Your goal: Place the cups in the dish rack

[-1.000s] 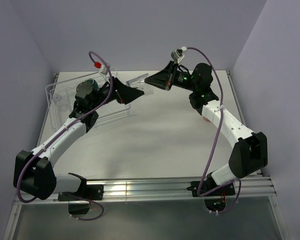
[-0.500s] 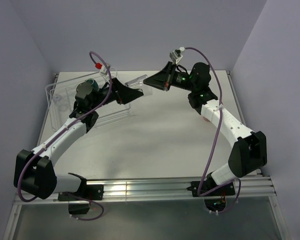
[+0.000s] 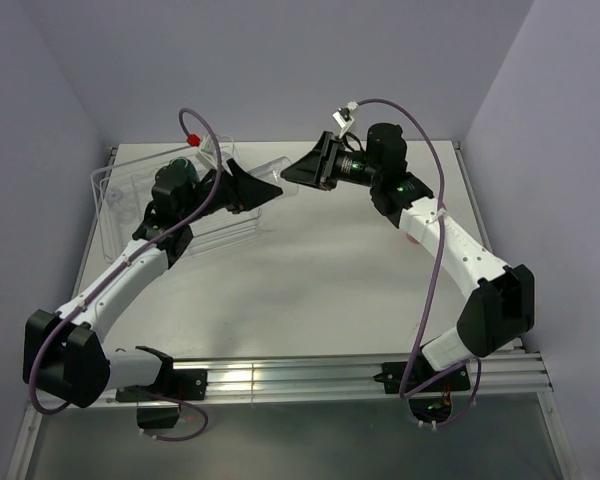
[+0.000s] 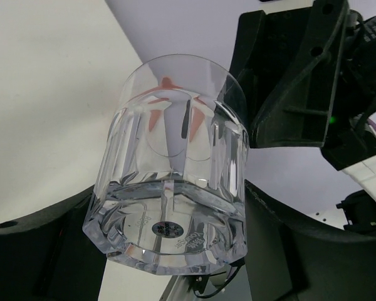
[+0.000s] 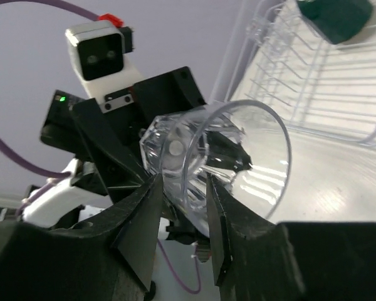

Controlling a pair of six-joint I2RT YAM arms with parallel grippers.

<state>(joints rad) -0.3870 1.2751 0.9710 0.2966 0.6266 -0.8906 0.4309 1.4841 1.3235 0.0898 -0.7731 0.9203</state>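
Observation:
A clear tumbler (image 3: pixel 280 172) hangs in the air between both arms, right of the dish rack (image 3: pixel 108 205). My left gripper (image 3: pixel 267 186) is shut on its faceted base (image 4: pixel 166 229), one finger on each side. My right gripper (image 3: pixel 298 170) stands open astride the rim (image 5: pixel 197 160), its fingertips (image 5: pixel 147 207) a little off the wall. A dark green mug (image 5: pixel 335 15) sits in the see-through rack (image 5: pixel 301 81). A bit of a salmon-pink cup (image 3: pixel 410 234) peeks out under my right forearm.
The rack stands at the table's back left, its near corner just below my left wrist. Purple cables loop above both wrists. Walls close in the table at the back and both sides. The aluminium base rail (image 3: pixel 310 375) runs along the front edge.
My left gripper closed onto the tumbler's base. My right gripper, shut on the rim before, has now parted its jaws, and its wrist has turned and lifted slightly.

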